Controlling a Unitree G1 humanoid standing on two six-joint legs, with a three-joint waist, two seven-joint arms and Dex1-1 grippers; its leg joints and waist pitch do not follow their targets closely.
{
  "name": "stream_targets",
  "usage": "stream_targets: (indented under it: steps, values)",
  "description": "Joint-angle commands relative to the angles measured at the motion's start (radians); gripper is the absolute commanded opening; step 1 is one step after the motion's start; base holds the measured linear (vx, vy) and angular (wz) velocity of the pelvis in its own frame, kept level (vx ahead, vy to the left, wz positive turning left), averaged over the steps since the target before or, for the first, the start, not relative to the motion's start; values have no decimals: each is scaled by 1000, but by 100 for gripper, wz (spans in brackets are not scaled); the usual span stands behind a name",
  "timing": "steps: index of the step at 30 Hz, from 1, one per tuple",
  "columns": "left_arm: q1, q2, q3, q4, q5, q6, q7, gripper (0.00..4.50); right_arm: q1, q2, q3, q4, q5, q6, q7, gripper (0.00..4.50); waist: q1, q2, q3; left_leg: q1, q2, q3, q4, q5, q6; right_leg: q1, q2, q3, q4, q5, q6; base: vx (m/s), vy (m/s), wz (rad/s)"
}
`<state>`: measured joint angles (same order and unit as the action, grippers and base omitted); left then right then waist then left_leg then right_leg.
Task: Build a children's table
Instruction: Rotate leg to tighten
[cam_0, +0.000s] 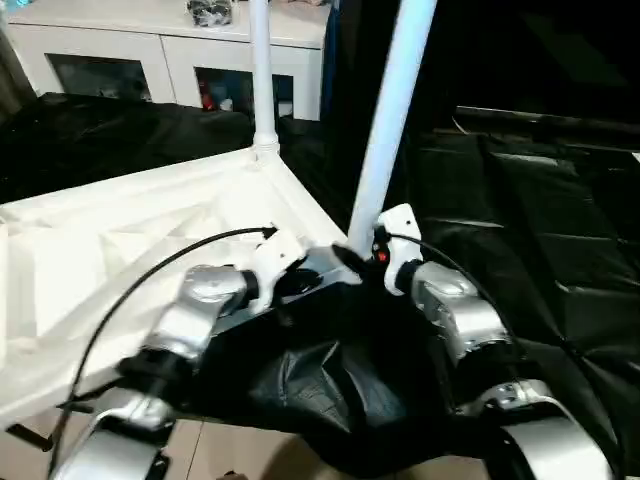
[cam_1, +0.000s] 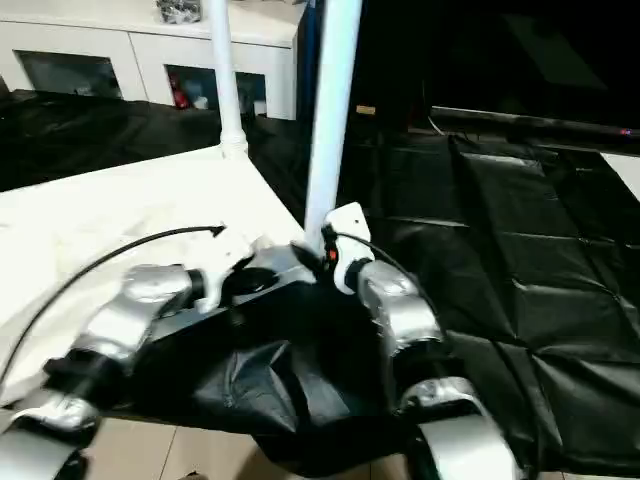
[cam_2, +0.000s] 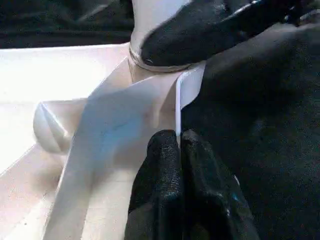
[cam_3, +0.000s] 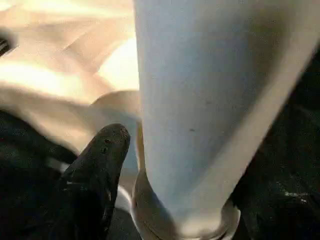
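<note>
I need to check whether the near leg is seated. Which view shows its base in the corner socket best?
The right wrist view: the near leg fills it, down to its collar at the socket. The left wrist view shows that joint partly covered by a black finger. The head views hide it behind the wrists.

My 2 forearms (cam_0: 200, 310) are silver, and my fingers (cam_2: 170, 190) are black. The table top (cam_0: 90, 260) in front of me is plain white, and so are the 2 legs (cam_0: 395, 110) standing on it. Glossy black sheeting (cam_1: 520, 260) lies underneath. The cabinet (cam_0: 150, 50) behind is white with dark glass doors.
</note>
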<state>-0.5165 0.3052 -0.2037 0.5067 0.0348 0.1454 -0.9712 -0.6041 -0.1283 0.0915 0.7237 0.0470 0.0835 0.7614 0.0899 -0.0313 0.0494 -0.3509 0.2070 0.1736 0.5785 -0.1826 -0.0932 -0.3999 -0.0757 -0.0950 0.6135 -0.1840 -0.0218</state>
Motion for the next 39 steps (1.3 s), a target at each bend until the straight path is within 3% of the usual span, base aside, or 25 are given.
stream_targets:
  steps: [1, 5, 10, 12, 14, 15, 16, 25, 32, 38, 39]
  values:
    - [-4, -17, -16, -61, -68, -35, -73, 0, 24, 7, 85, -25, 11, 11, 140, 315, 3, -6, -57, -1, 32, -6, -69, -198, 43, 49, -79, 60, -82, -293, -153, 0, 0, 0]
    - [22, 39, -14, -98, -100, -34, -171, 0, 49, -75, 129, -85, 12, 9, 309, 315, 8, -6, -58, -2, 32, -5, -67, -189, 53, 52, -78, 60, -77, -262, -168, 0, 0, 0]
    - [34, 68, -12, -109, -110, -33, -220, 0, 60, -116, 149, -103, 9, 7, 390, 315, 11, -7, -56, 1, 32, -3, -67, -186, 51, 49, -78, 61, -79, -270, -175, 0, 0, 0]
    - [46, 98, -9, -122, -121, -24, -258, 0, 71, -154, 165, -118, 7, 2, 447, 315, 14, -17, -56, 0, 33, -3, -67, -187, 53, 51, -78, 60, -79, -285, -169, 0, 0, 0]
    - [52, 109, -6, -129, -126, -16, -271, 0, 74, -163, 164, -124, 10, 4, 459, 315, 17, -10, -56, 1, 34, -3, -67, -181, 54, 49, -78, 60, -77, -273, -170, 0, 0, 0]
    - [57, 120, -6, -138, -132, -7, -286, 0, 75, -166, 161, -129, 15, 8, 468, 299, 17, -14, -56, 2, 34, -3, -67, -182, 52, 48, -77, 59, -76, -266, -177, 0, 0, 0]
    - [64, 130, -5, -149, -141, 4, -303, 0, 74, -166, 160, -133, 18, 13, 478, 299, 17, -10, -56, 2, 35, -4, -68, -183, 50, 49, -78, 59, -74, -264, -180, 0, 0, 0]
    - [80, 159, -15, -159, -148, 37, -352, 0, 77, -164, 173, -148, 24, 23, 498, 236, 17, -11, -57, 3, 34, -2, -66, -168, 47, 51, -76, 61, -71, -228, -190, 0, 0, 0]
    - [77, 162, -15, -155, -146, 40, -350, 0, 87, -166, 175, -155, 27, 23, 504, 205, 17, -11, -57, 3, 33, -3, -66, -176, 42, 52, -76, 61, -72, -237, -189, 0, 0, 0]
    - [40, 105, 14, -114, -111, 44, -202, 0, 103, -118, 158, -153, 28, 25, 418, 200, 17, -12, -55, 5, 32, -4, -68, -193, 34, 50, -77, 61, -76, -266, -182, 0, 0, 0]
    - [21, 82, 20, -93, -97, 45, -152, 0, 103, -96, 150, -139, 22, 20, 370, 200, 16, -19, -54, 5, 32, -4, -68, -202, 31, 50, -77, 60, -80, -294, -171, 0, 0, 0]
